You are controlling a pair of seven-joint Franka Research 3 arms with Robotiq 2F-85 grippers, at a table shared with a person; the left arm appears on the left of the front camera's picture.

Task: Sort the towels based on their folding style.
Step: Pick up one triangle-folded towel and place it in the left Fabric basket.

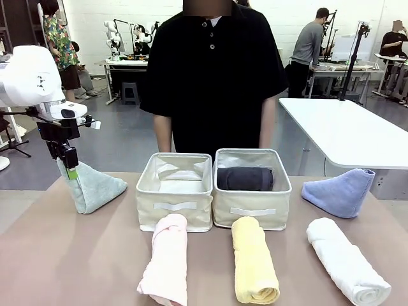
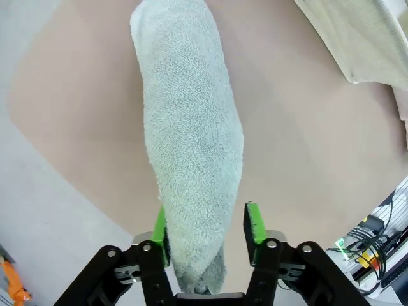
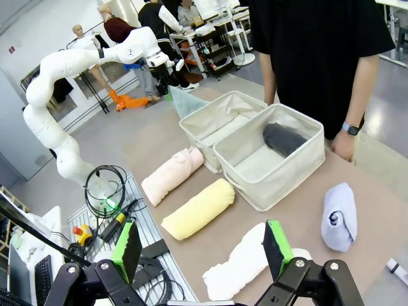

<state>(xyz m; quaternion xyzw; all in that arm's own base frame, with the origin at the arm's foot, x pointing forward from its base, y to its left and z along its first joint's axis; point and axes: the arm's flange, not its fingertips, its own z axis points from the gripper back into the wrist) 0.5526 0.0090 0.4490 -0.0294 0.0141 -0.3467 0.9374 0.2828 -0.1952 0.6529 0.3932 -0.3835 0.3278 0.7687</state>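
We have the grey-green towel standing as a cone on the counter, well to the left of the two baskets. The left tool is closed on its pointed top. In the left wrist view one pad presses into the terry, while the other looks a touch clear of it, so we judge the hold to be shallow. The right tool hangs wide open and empty above the near side of the counter. We expect the towel to be light, soft and floppy. Lifted by the tip it will likely sag and could unfold, so a deeper bite where the layers bunch below the peak seems safer than the very point. The blue towel is also a cone. It sits to the right of the baskets, and the pink towel, yellow towel and white towel lie rolled in front of them. A dark grey towel lies in the right basket, half hidden by its wall. We can make out the floor of the left basket. The cone's tip runs out of sight between the fingers, and the pink and white rolls are cut off at the picture's bottom edge.
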